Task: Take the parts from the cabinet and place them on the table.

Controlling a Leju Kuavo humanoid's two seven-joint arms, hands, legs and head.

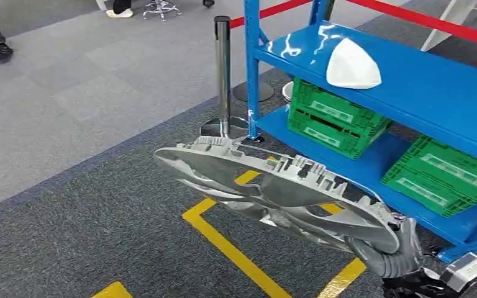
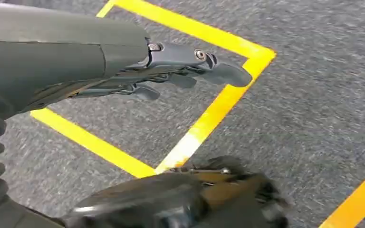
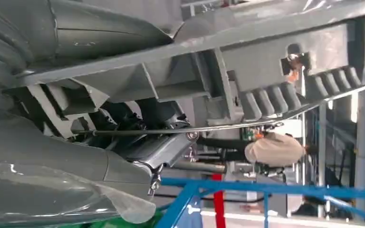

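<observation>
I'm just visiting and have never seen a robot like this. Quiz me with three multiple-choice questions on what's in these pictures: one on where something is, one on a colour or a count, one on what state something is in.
1. Where does the white part lie?
A. on the top shelf of the blue rack
B. on the carpet
C. inside a crate

2. How many green crates sit on the rack's lower shelf?
A. one
B. two
C. four

3. What is the right hand doing?
A. hanging empty
B. resting on the shelf
C. holding the large grey part out over the floor

Answers:
1. A: the head view shows it on the bare blue top shelf.
2. C: two stacks of two green crates stand there.
3. C: the part extends from that hand above the yellow floor line; the left hand holds nothing.
</observation>
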